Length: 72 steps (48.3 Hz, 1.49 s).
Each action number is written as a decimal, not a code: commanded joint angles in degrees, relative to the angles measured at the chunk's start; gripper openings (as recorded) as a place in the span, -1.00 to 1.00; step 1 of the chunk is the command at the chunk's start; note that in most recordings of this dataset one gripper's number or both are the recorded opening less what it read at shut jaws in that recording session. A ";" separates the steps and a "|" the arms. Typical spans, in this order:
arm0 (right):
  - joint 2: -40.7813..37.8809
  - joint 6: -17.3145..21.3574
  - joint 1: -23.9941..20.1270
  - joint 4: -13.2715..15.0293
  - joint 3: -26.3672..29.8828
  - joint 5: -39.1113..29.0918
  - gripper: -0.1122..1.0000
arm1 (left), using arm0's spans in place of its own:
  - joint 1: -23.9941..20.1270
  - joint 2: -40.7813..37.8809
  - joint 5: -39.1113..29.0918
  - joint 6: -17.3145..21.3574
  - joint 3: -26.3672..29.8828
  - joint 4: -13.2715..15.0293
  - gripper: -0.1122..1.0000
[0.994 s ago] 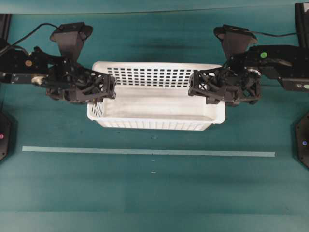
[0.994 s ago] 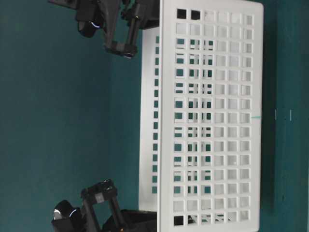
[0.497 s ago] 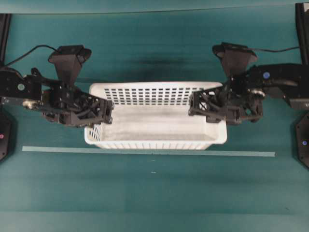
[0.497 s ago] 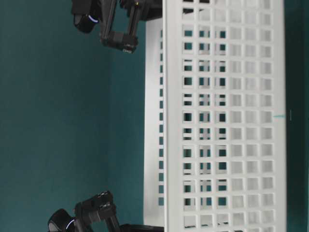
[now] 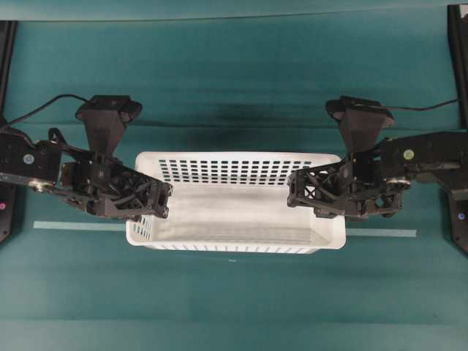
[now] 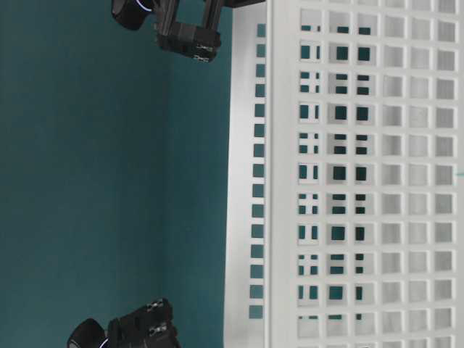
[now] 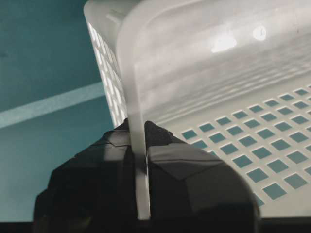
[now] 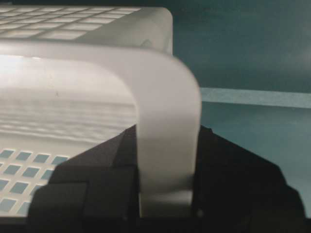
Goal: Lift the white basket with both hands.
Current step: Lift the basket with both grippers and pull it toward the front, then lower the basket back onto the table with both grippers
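The white basket (image 5: pixel 238 208) hangs between both grippers: the left gripper (image 5: pixel 162 201) pinches its left end rim, the right gripper (image 5: pixel 294 191) clamps the opposite rim

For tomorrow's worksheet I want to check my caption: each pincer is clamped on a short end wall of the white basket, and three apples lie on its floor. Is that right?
Not quite. The overhead view shows nothing on the floor of the white basket; there are no apples. The rest stands: the left pincer and the right pincer each clamp a short end wall, as the wrist views confirm.
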State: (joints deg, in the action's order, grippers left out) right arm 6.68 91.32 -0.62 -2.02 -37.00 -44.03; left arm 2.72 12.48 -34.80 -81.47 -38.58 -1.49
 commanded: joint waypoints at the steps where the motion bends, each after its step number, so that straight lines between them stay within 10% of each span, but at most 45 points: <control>1: -0.44 0.35 -0.97 1.58 0.26 0.70 -0.49 | 1.93 0.00 0.79 0.44 2.55 -0.26 -0.86; 72: -5.89 0.00 -2.11 1.76 -1.32 5.89 -0.49 | 3.43 -3.69 6.86 -0.18 -0.79 -0.35 -0.86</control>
State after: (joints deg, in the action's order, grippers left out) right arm 2.55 92.46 -2.72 -0.88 -37.88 -39.90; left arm 5.36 8.79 -32.52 -82.79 -39.46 -1.49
